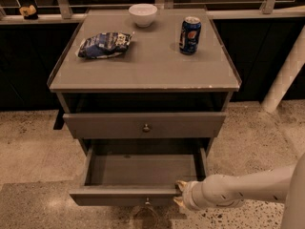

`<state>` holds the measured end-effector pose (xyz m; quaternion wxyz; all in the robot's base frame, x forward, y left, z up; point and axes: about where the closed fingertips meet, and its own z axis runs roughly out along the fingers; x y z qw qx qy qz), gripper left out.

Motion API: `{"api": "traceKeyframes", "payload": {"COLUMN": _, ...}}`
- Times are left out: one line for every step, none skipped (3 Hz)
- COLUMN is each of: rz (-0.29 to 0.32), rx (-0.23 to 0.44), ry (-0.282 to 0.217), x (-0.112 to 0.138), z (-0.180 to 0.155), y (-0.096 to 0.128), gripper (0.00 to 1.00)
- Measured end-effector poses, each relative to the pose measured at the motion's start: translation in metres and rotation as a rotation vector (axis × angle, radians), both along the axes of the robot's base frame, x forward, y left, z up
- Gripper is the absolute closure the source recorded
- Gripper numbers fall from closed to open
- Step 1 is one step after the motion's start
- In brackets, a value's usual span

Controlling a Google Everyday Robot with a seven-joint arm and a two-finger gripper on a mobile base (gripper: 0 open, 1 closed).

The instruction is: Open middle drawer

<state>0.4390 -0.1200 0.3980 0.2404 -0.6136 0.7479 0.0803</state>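
The middle drawer is a grey flat-fronted drawer with a small round knob. It stands pulled well out from the cabinet, and its inside is bare. My gripper is at the right end of that drawer's front, low in the view, with the white arm coming in from the right. Above it, the top drawer with its own knob sits nearly flush under the tabletop.
On the grey cabinet top lie a blue chip bag, a white bowl and a blue soda can. A white post stands to the right. Speckled floor surrounds the cabinet.
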Motion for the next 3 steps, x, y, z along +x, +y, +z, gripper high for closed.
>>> {"api": "traceKeyframes", "payload": {"rz": 0.000, "rx": 0.000, "ry": 0.000, "x": 0.0000, "z": 0.0000, "y": 0.0000, "gripper": 0.35}}
{"api": "traceKeyframes", "payload": {"rz": 0.000, "rx": 0.000, "ry": 0.000, "x": 0.0000, "z": 0.0000, "y": 0.0000, "gripper": 0.11}}
{"api": "traceKeyframes", "payload": {"rz": 0.000, "rx": 0.000, "ry": 0.000, "x": 0.0000, "z": -0.0001, "y": 0.0001, "gripper": 0.00}}
